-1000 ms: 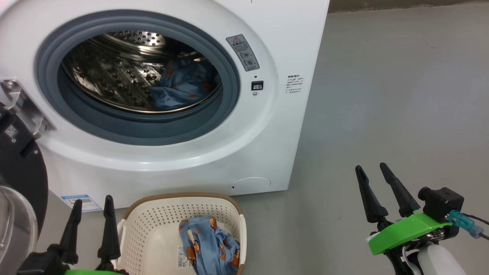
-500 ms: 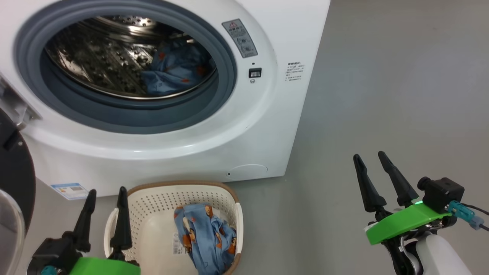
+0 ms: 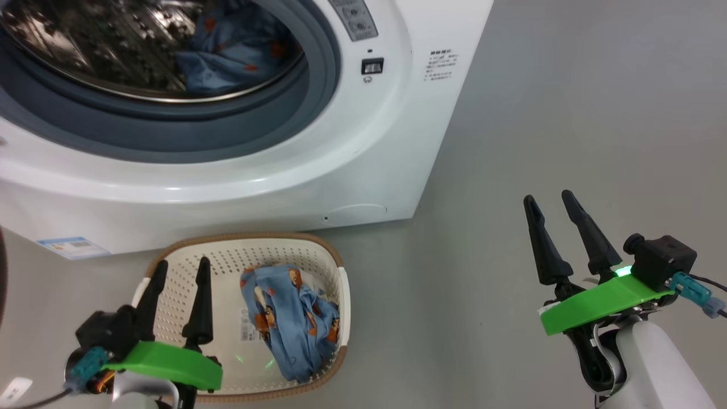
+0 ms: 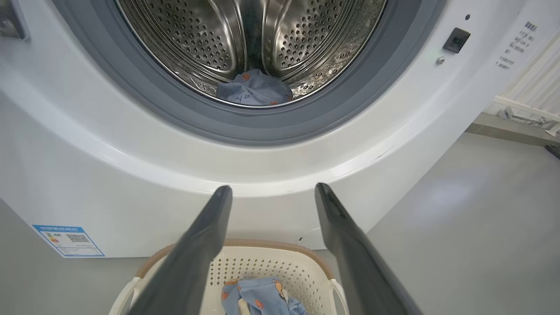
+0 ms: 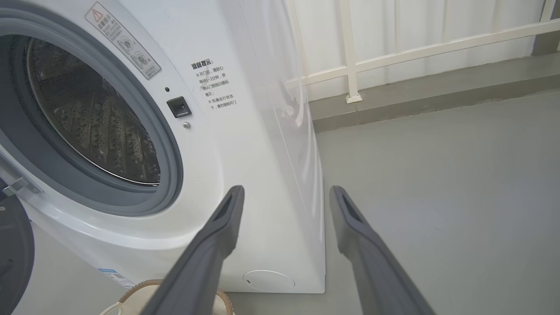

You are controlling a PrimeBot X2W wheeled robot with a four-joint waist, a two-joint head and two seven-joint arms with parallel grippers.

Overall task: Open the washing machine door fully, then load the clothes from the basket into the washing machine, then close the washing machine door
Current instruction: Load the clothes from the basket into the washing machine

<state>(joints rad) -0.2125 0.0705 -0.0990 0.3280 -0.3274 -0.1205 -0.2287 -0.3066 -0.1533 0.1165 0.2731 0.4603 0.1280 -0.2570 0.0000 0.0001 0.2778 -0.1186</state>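
Washing machine (image 5: 245, 144) panel reads 温馨提示; blue label (image 4: 68, 239).

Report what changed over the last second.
The head camera tipped down, so the whole scene slid up the view. The left end effector came in over the left side of the basket, open and empty. The right end effector, the clothes in the basket and the garment inside the washing machine stayed put.

My head has tipped down, so the washer (image 3: 227, 187) sits higher in the head view and the top of its drum (image 3: 102, 57) is cut off. My left gripper (image 3: 183, 260) has swung right, from beside the basket (image 3: 267, 253) to over its left side.
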